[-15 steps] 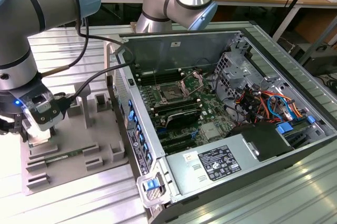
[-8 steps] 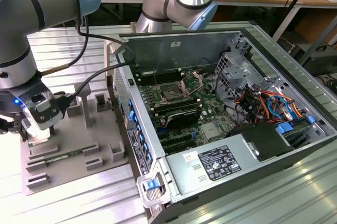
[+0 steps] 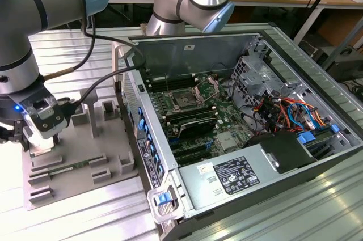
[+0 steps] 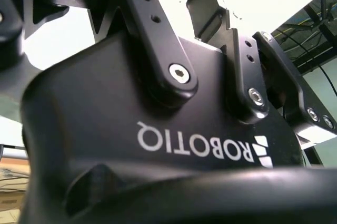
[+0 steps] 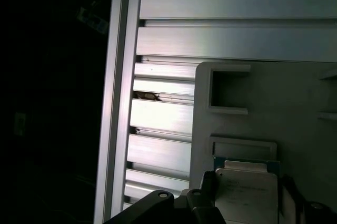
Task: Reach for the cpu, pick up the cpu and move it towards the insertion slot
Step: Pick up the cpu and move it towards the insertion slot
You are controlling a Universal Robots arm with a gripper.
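**Cpu in its recess, gripper low over it**
The cpu [image 5: 245, 195] lies near the grey fixture plate's [image 3: 85, 156] edge farthest from the computer case [image 3: 142, 133], with the gripper [image 3: 41, 139] down over it (whether it is gripping, you cannot tell). Watch for a skewed lift: a corner could catch the recess rim. The case wall stands between the plate and the insertion slot [image 3: 184, 100], and a memory stick [image 3: 65, 168] lies nearby.
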